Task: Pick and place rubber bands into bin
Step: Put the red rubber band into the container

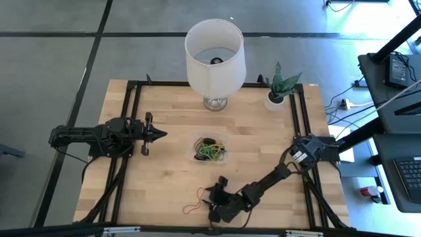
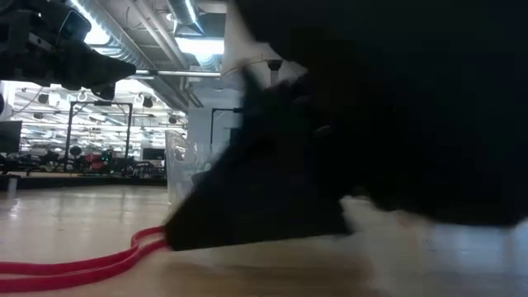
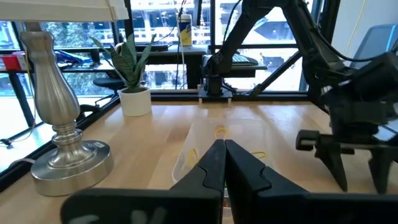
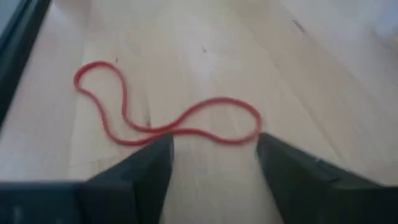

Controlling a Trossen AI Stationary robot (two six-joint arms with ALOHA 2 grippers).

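One left end effector (image 1: 160,134), fingers pressed together, hovers left of the bin (image 1: 210,149) holding mixed bands (image 1: 212,151) mid-counter (image 1: 164,178). Red band (image 4: 163,121) lies loose near the front edge; right end effector (image 4: 213,163) spread wide just beside it.

A robotics laboratory in an open, office-like hall: a wooden desk (image 1: 164,171) edged with black metal rails (image 1: 131,118) carries two dark robot arms, standing on grey floor marked with dark lines. Exposed ceiling ducts and strip lights (image 2: 186,16), large windows (image 3: 161,25), and neighbouring workstations with a keyboard (image 1: 409,172) and trailing cables (image 1: 345,105) indicate the setting.
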